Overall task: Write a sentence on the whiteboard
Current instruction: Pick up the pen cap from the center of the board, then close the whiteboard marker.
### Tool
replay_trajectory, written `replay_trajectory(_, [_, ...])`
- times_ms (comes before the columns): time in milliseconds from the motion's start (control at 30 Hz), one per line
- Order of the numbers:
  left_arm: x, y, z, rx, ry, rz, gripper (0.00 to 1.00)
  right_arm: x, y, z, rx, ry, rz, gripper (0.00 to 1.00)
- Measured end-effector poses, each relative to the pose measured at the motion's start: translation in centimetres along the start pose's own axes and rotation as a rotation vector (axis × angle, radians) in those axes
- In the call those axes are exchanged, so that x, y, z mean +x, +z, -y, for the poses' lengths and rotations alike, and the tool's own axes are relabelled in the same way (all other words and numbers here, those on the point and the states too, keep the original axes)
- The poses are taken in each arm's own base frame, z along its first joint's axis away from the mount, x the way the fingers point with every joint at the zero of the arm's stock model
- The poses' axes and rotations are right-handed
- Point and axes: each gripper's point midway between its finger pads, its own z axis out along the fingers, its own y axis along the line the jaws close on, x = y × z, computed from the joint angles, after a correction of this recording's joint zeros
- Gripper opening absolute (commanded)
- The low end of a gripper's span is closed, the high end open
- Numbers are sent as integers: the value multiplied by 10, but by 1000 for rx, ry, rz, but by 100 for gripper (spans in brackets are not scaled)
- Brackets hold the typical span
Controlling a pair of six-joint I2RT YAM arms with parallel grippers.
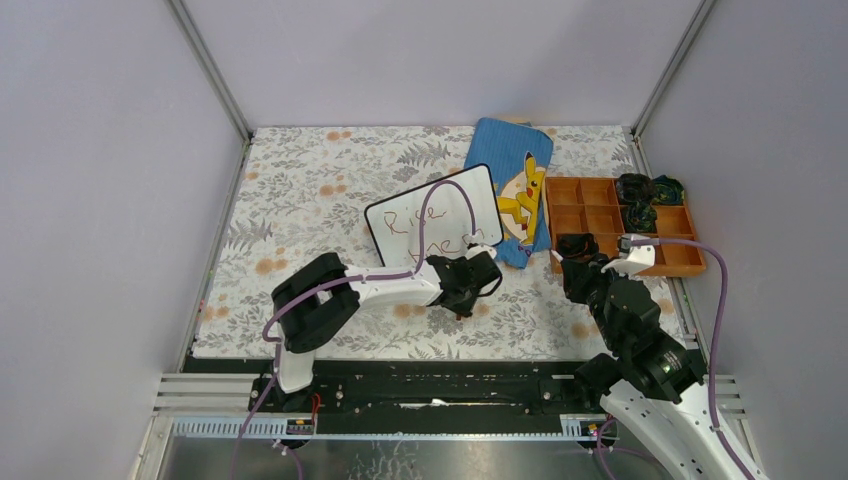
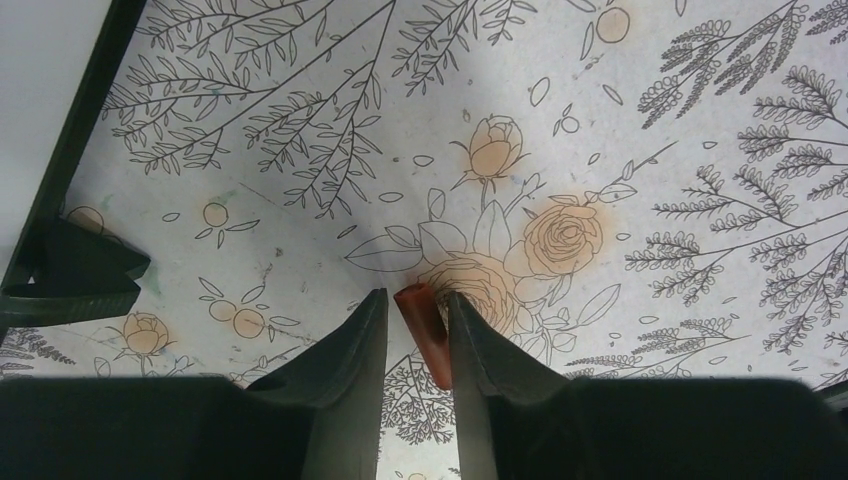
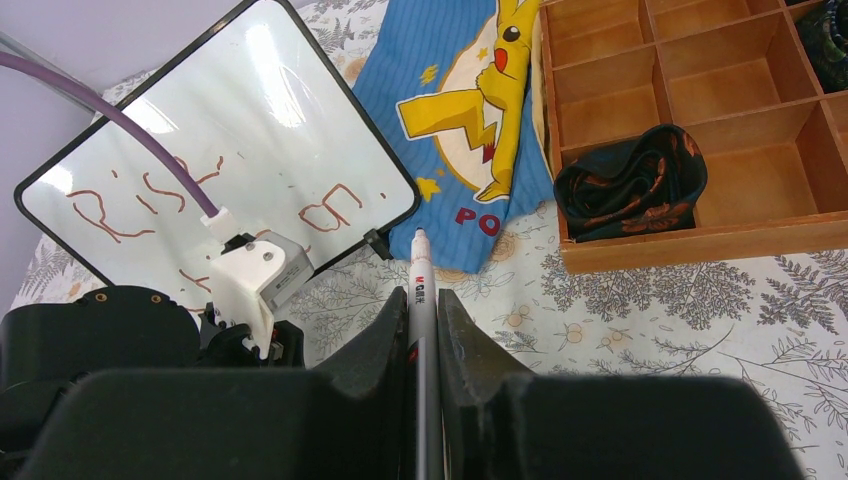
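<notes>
The whiteboard (image 1: pixel 435 215) leans tilted at mid-table with red writing on it; it fills the upper left of the right wrist view (image 3: pixel 230 150), and its black frame and a corner (image 2: pixel 40 60) edge the left wrist view. My left gripper (image 1: pixel 461 308) points down at the floral cloth just in front of the board. A red marker cap (image 2: pixel 425 330) stands between its jaws (image 2: pixel 416 294), leaning on the right finger with a gap to the left one. My right gripper (image 1: pixel 577 247) (image 3: pixel 421 293) is shut on a white-and-grey marker (image 3: pixel 418 265), tip toward the board's near corner.
A blue Pikachu pouch (image 1: pixel 515 185) (image 3: pixel 470 100) lies right of the board. Beside it is a wooden compartment tray (image 1: pixel 610 225) (image 3: pixel 690 245) holding dark cloth bundles (image 1: pixel 645 190) (image 3: pixel 630 190). Grey walls enclose the floral mat on three sides.
</notes>
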Motion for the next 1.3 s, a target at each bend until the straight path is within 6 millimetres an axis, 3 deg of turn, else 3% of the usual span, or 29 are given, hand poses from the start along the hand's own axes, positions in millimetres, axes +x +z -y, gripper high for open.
replay_trajectory(200, [1, 0, -2, -6, 3, -3, 19, 0, 0, 0, -1, 0, 0, 0])
replay_trajectory(367, [1, 0, -1, -5, 2, -4, 0, 0, 0, 0, 0, 0, -1, 0])
replay_trajectory(633, [7, -14, -5, 9, -9, 3, 0, 0, 0, 0, 1, -1, -2, 0])
replay_trajectory(767, [-20, -56, -3, 56, -40, 116, 0, -9, 1, -6, -5, -5, 3, 0])
replay_trajectory(833, [-49, -101, -4, 107, -81, 244, 0, -18, 3, -13, -18, -5, 16, 0])
replay_trajectory(900, [-65, -123, -8, 133, -111, 313, 0, -28, 5, -23, -45, -6, 27, 0])
replay_trajectory(1100, [-133, -226, -61, 211, -297, 651, 0, -69, 21, -71, -158, 1, 70, 0])
replay_trajectory(1300, [-176, -305, -105, 258, -425, 912, 0, -114, 45, -136, -304, 31, 128, 0])
